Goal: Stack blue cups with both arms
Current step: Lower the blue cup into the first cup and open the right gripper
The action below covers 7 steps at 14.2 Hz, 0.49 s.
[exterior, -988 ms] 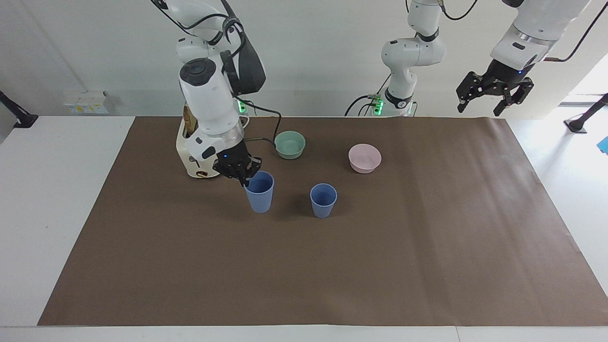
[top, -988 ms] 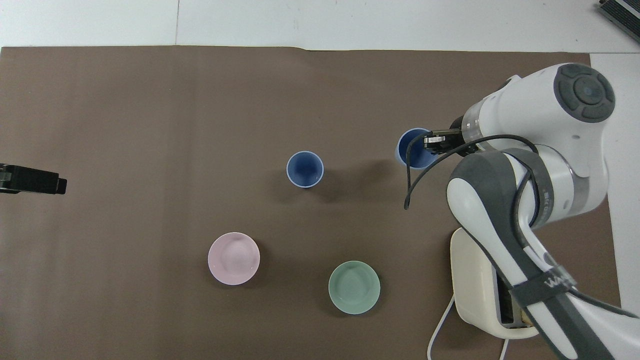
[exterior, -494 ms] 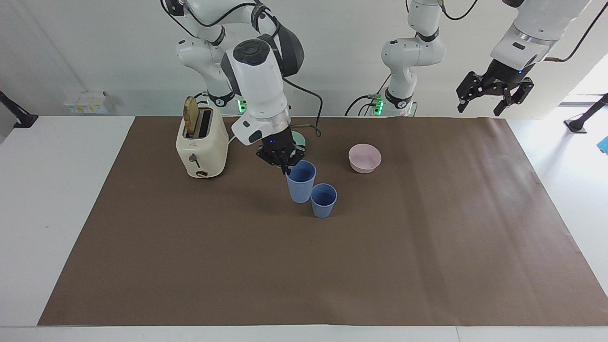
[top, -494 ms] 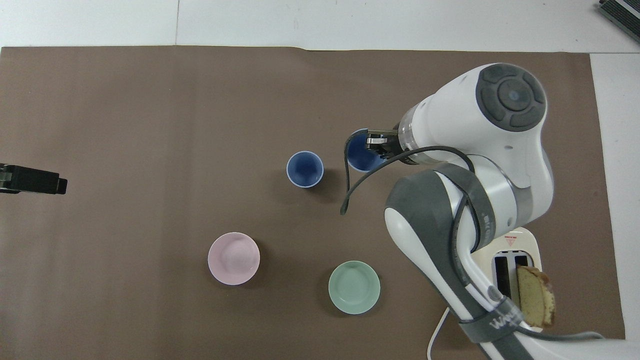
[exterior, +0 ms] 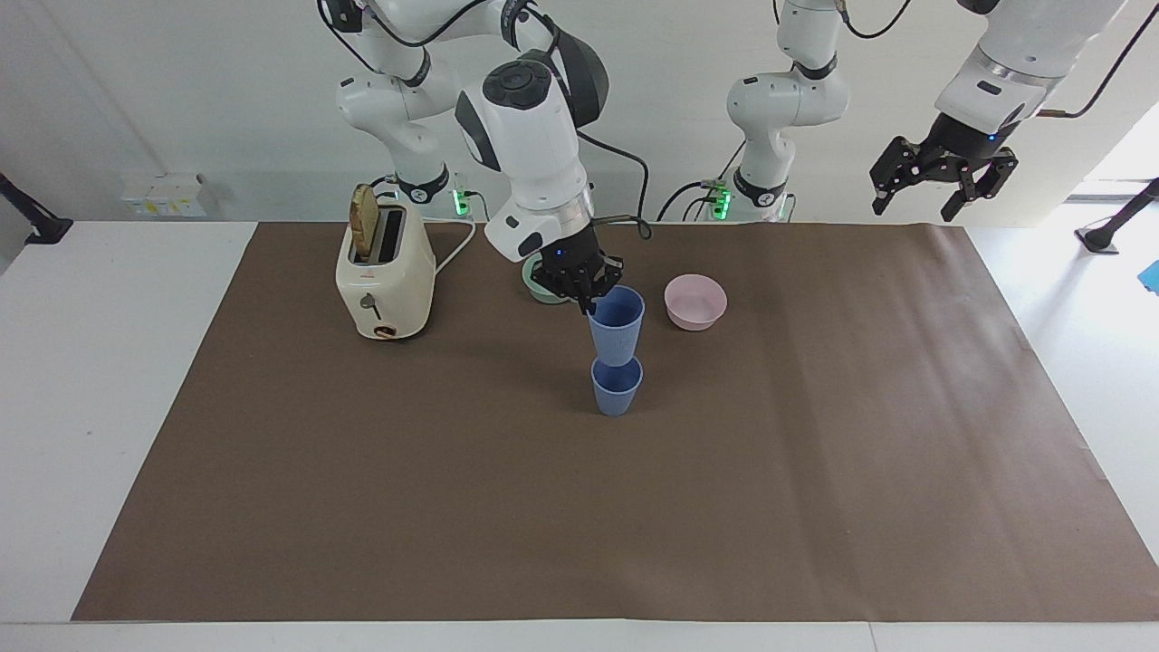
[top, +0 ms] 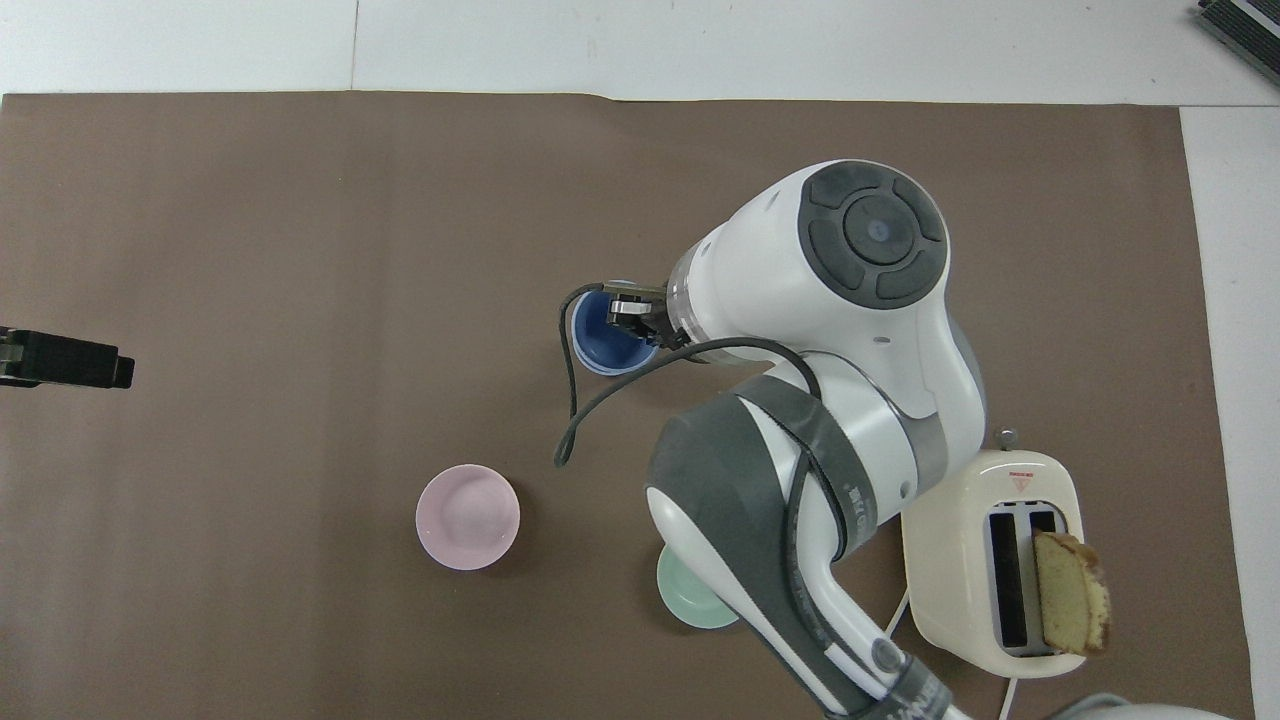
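One blue cup (exterior: 617, 389) stands upright on the brown mat near the table's middle. My right gripper (exterior: 584, 294) is shut on the rim of the second blue cup (exterior: 617, 324) and holds it upright directly over the standing cup, its base at the standing cup's rim. In the overhead view the right gripper (top: 630, 310) and the held cup (top: 603, 342) cover the standing cup. My left gripper (exterior: 942, 177) waits raised and open at the left arm's end of the table; it also shows in the overhead view (top: 60, 358).
A cream toaster (exterior: 385, 272) with a bread slice stands toward the right arm's end, also in the overhead view (top: 985, 560). A mint-green bowl (exterior: 539, 290) lies partly hidden under the right arm. A pink bowl (exterior: 694, 302) sits nearer to the robots than the cups.
My right gripper has lifted the blue cup and carried it toward the left arm's end, from beside the toaster to over the standing cup. The left arm has not moved.
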Motion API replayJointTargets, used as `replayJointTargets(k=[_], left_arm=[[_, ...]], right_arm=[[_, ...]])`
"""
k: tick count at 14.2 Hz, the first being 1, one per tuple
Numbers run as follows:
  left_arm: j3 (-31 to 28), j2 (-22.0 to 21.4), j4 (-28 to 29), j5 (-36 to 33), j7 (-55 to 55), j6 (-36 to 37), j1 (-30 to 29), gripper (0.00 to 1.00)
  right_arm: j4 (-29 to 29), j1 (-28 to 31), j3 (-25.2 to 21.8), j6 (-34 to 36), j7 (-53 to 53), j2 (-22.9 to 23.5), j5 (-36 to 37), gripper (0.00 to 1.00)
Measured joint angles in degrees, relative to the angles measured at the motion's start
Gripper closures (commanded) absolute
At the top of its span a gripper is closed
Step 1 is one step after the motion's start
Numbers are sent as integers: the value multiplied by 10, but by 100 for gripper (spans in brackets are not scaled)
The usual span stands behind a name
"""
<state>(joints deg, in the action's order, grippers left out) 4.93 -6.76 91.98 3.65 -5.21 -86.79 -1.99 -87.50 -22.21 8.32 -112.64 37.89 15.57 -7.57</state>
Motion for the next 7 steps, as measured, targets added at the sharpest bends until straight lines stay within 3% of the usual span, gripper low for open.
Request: replayJointTargets(k=[7], left_arm=[[0, 0, 1, 0, 0, 0, 0, 0]], right_arm=[[-2, 0, -1, -13, 0, 23, -1, 100]])
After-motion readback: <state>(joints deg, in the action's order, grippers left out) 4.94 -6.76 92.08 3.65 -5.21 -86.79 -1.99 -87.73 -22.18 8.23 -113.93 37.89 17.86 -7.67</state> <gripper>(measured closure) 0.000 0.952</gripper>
